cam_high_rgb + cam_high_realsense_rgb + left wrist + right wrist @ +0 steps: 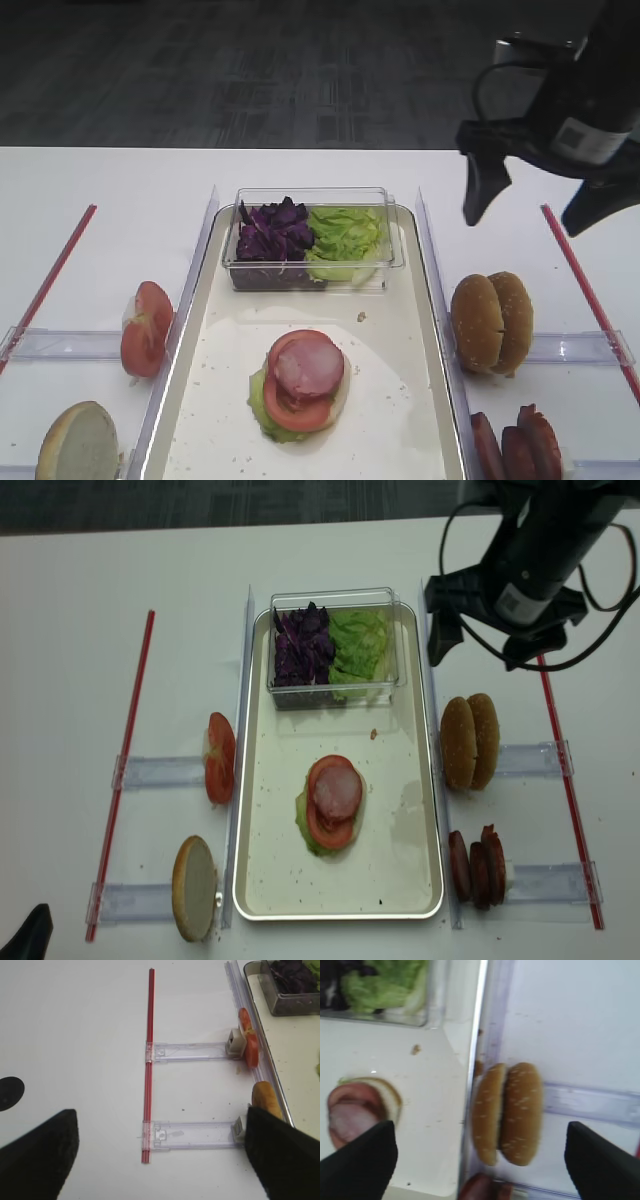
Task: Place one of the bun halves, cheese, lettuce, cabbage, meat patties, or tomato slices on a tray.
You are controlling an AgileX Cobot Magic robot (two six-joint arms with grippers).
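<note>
Stretching down the table's middle, the tray [400, 820] holds a stack at its centre: lettuce [304, 825], a tomato slice [322, 829], a patty [336, 788] on top, the bun beneath mostly hidden. A tub [335, 645] at the tray's 12 o'clock keeps cabbage [298, 650] beside more lettuce. My right gripper [528, 205] hovers with fingers [359, 1166] spread wide, holding nothing; two buns [507, 1112] stand on edge between them, below. Spare patties [515, 447] at 5 o'clock are cut off. My left gripper [165, 1160] shows only blurred finger edges, wide apart.
</note>
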